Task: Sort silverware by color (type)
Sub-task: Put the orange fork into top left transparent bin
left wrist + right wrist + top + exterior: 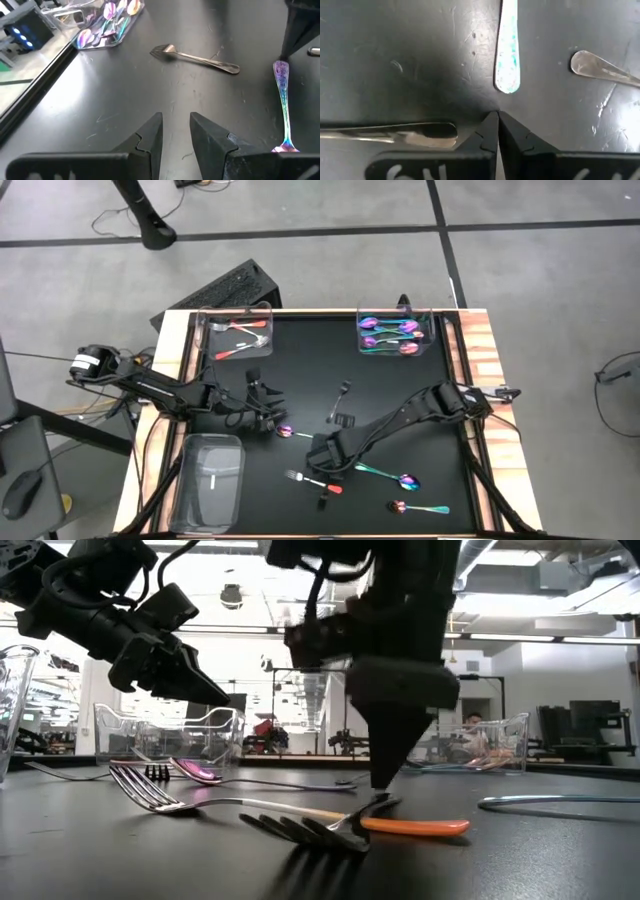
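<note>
Silverware is half sorted: loose pieces lie on the black table [300,360] and my right jaws are pressed shut, empty, at a fork.

My right gripper [325,458] stands tip-down against the table beside the orange-handled fork [330,820], fingers together and holding nothing; closed like this I judge it could skid the fork aside or scrape the mat instead of picking it up. My left gripper [268,418] hovers with a narrow gap, also empty, next to an iridescent spoon [284,102] it might bump. Far right tray [438,330] holds iridescent pieces; far left tray [205,340] holds orange ones; the near left tray [185,490] holds what looks like one small pale piece. More iridescent spoons [405,480] wait near right.
</note>
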